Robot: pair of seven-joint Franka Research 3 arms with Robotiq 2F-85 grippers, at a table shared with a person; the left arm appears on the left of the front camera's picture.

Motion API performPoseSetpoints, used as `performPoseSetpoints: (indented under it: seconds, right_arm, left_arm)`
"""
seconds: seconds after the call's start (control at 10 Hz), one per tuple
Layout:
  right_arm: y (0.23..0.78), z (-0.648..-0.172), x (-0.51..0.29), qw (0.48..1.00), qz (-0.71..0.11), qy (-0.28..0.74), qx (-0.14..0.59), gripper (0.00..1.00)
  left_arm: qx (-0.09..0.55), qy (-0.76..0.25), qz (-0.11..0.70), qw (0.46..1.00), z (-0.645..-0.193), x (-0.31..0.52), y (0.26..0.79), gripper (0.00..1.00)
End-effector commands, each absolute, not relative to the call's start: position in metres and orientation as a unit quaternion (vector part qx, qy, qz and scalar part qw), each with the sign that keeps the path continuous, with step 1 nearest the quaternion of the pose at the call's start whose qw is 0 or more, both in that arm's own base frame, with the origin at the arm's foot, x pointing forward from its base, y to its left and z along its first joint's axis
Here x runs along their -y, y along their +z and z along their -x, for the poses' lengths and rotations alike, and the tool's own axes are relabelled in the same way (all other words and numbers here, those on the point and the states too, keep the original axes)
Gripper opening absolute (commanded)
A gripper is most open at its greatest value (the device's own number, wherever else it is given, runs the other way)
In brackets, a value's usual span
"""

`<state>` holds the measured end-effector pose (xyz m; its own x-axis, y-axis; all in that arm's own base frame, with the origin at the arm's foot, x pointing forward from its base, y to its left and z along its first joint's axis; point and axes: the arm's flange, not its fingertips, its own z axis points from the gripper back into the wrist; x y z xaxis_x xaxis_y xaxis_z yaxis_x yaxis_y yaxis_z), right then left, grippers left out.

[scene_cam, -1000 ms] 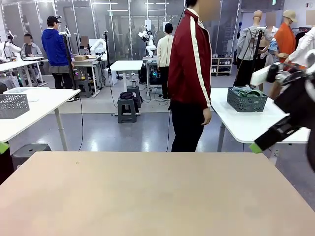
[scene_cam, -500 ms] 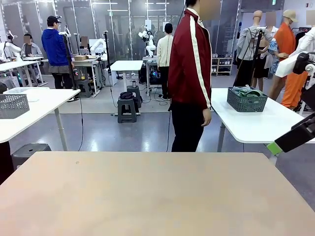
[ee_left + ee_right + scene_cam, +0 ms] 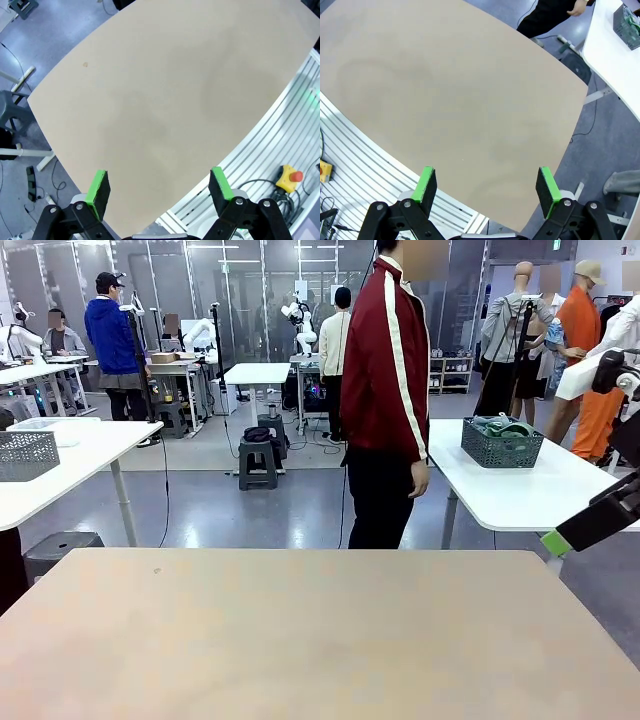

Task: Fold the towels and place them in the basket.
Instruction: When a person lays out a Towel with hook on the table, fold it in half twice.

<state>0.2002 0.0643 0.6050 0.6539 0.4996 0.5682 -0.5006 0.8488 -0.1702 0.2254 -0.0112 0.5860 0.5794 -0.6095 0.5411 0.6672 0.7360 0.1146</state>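
Work table [image 3: 300, 640], beige, rounded corners: surface bare from near edge to far edge. Person [image 3: 385, 390], dark red jacket with pale sleeve stripe, black trousers: standing just behind the far edge, right of its middle, side-on, arm hanging. White side table [image 3: 520, 502]: behind the work table's far right corner, beside the person. Basket [image 3: 502, 450], dark grey, mesh-sided: on the side table, toward its left end, well apart from the work table. Towels [image 3: 500, 426]: greenish cloth heaped above the basket's rim, too small to tell whether folded. Left gripper [image 3: 158, 180]: jaws spread wide with nothing between them, raised over the work table's edge on the robot's side. Right gripper [image 3: 486, 180]: jaws likewise wide and empty, raised by the right edge. Progress, as a judgement: no folding is under way at the work table. Whether the heap in the basket is finished work or stock yet to be folded cannot be settled.
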Motion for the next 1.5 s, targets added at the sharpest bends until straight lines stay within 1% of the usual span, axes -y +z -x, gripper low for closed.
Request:
performPoseSetpoints:
  seconds: [0.0, 0.3, 0.4, 0.8, 1.1, 1.4]
  right_arm:
    - [0.617, -0.197, -0.061, 0.907, 0.001, 0.280, 0.314, 1.00]
    - [0.658, -0.195, -0.057, 0.900, 0.009, 0.291, 0.324, 1.00]
    - [0.676, -0.188, -0.059, 0.897, 0.015, 0.296, 0.328, 1.00]
    - [0.731, -0.148, -0.055, 0.894, 0.022, 0.299, 0.333, 1.00]
    - [0.756, -0.111, -0.053, 0.892, 0.024, 0.301, 0.336, 1.00]
    - [0.773, -0.088, -0.055, 0.892, 0.033, 0.300, 0.337, 1.00]
  left_arm:
    - [0.289, -0.358, 0.047, 0.887, -0.219, 0.005, 0.603, 1.00]
    - [0.284, -0.367, 0.057, 0.884, -0.221, -0.023, 0.655, 1.00]
    - [0.282, -0.366, 0.045, 0.886, -0.216, -0.028, 0.674, 1.00]
    - [0.290, -0.368, 0.005, 0.883, -0.182, -0.034, 0.735, 1.00]
    - [0.303, -0.375, -0.010, 0.876, -0.162, -0.029, 0.759, 1.00]
    - [0.314, -0.377, -0.019, 0.871, -0.150, -0.027, 0.773, 1.00]
